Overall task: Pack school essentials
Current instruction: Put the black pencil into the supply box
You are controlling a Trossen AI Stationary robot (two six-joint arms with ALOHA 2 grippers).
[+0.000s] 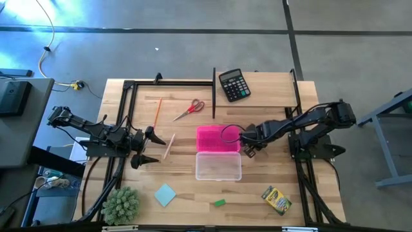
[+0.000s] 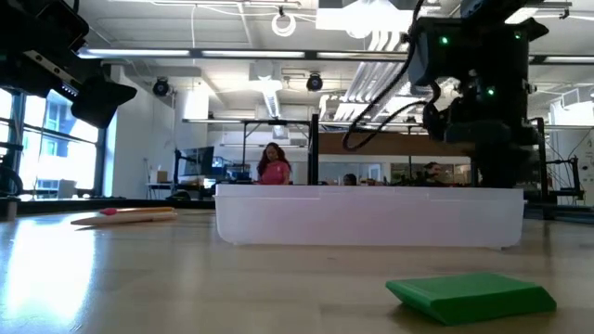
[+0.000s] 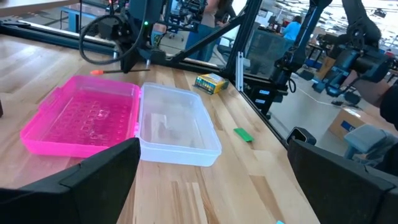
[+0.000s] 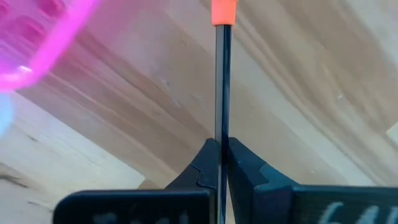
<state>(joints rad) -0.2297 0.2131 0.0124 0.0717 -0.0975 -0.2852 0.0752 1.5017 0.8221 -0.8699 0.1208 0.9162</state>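
- The right hand hovers at the right edge of the open pencil case, its two fingers pressed together on a thin dark pen with an orange tip; in the right wrist view the pen runs straight out from between the fingers over the bare counter.
- The pink half of the case lies just beside this hand, and the clear half sits next to it on the near side, hinged to the pink one.
- The left hand waits at the left side of the counter with its fingers spread wide and nothing between them, facing the case.
- The pale wooden stick lies just in front of the left hand, between it and the case.
- The orange pencil lies beyond the left hand toward the far edge, with the red-handled scissors a little further toward the middle.
- The light blue square notepad lies on the near side of the left hand, beside a fuzzy green plant.
- The green eraser lies on the near side of the clear half, well apart from both hands.
- The yellow-green crayon box lies on the near side of the right hand, toward the right corner.
- A black calculator sits beyond the right hand at the far edge.
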